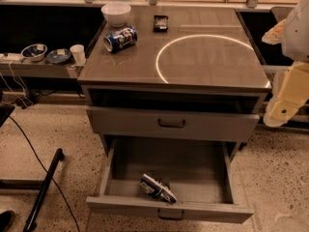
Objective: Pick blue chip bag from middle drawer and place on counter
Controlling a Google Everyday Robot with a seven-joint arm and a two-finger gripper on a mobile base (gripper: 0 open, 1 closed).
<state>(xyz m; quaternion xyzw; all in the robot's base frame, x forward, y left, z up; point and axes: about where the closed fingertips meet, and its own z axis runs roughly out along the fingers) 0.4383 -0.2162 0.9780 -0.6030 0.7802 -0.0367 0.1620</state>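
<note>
The blue chip bag (158,188) is lying in the open middle drawer (169,209), near its front edge, ungrasped. The gripper (282,108) is hanging beside the counter's (120,66) right edge; it is spread. The reach is pending, requiring descent into the drawer.

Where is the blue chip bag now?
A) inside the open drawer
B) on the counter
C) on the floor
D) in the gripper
A: the blue chip bag lies in the open middle drawer, near its front; the gripper is at the right side of the counter.
</note>
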